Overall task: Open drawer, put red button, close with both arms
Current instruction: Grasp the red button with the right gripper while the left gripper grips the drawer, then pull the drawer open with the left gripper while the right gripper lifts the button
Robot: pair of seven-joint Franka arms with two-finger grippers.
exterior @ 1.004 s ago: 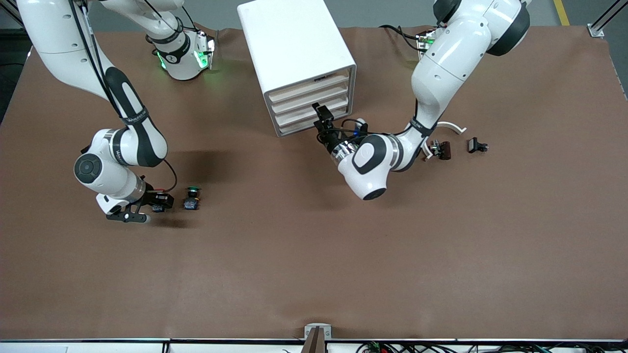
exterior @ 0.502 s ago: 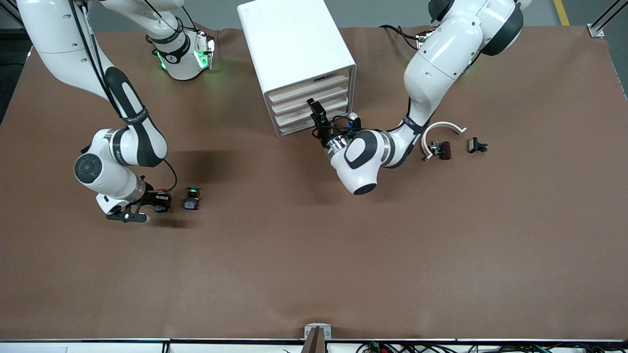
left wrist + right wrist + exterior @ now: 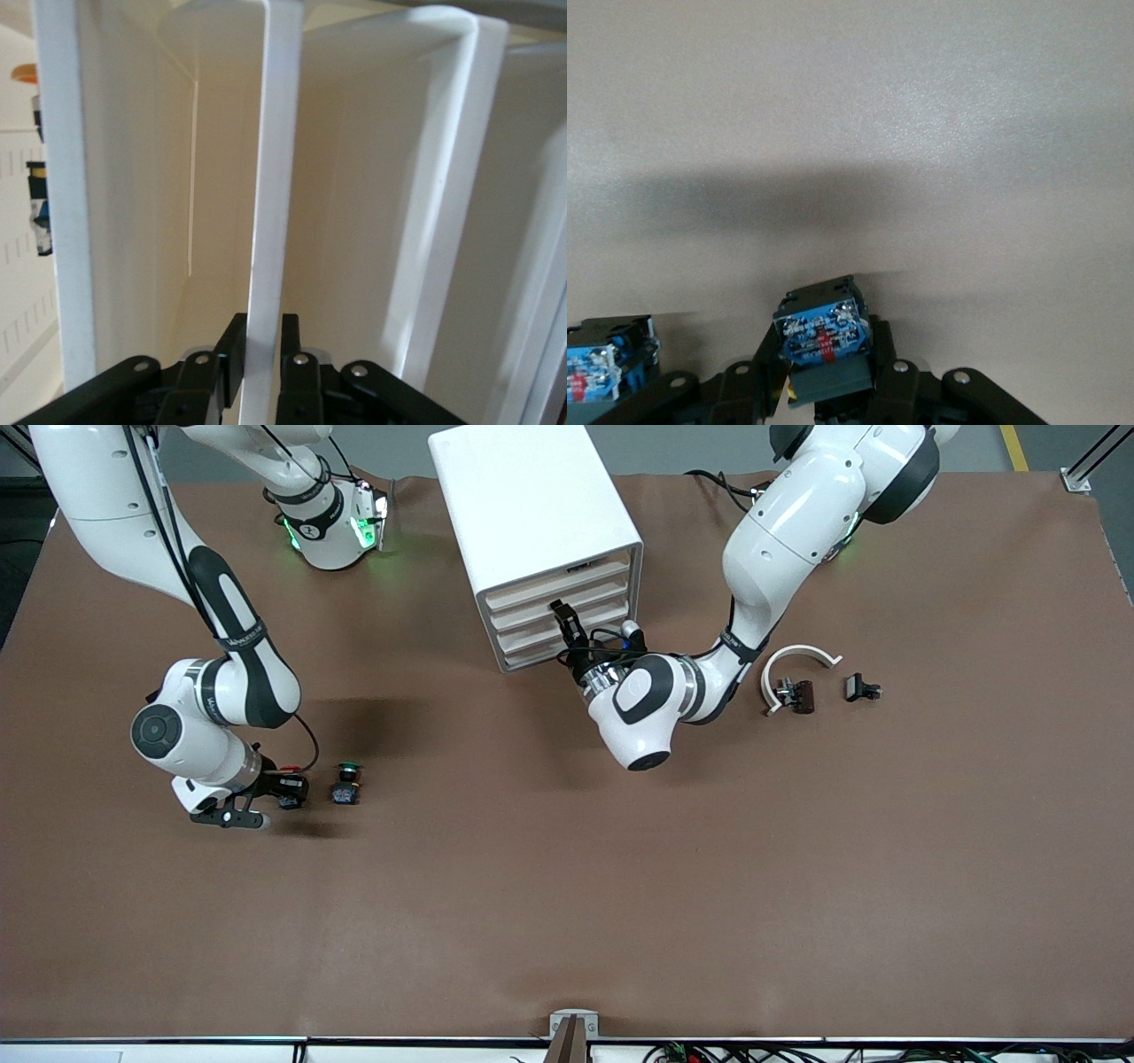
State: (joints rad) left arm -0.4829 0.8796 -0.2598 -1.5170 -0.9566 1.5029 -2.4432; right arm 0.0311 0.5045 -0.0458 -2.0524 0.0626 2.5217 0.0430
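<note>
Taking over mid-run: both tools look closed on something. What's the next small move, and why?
Probably pull the left tool straight back from the cabinet: it is shut on the drawer front lip, and the drawer isn't out yet. The right tool already grips the red button low over the table, so it can wait.

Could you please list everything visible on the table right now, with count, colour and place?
cabinet: one, white, four cream-fronted drawers, between the two arm bases.
drawer: one, its front edge pinched by the left gripper.
red button: one, blue-grey base showing, held in the right gripper.
green button: one, green cap, on the table beside the right gripper.
curved piece: one, white, toward the left arm's end.
dark clips: two, small, beside the curved piece.
table: one, brown cover.
left gripper: black, shut on the drawer front.
right gripper: black, shut on the red button, low over the table.
</note>
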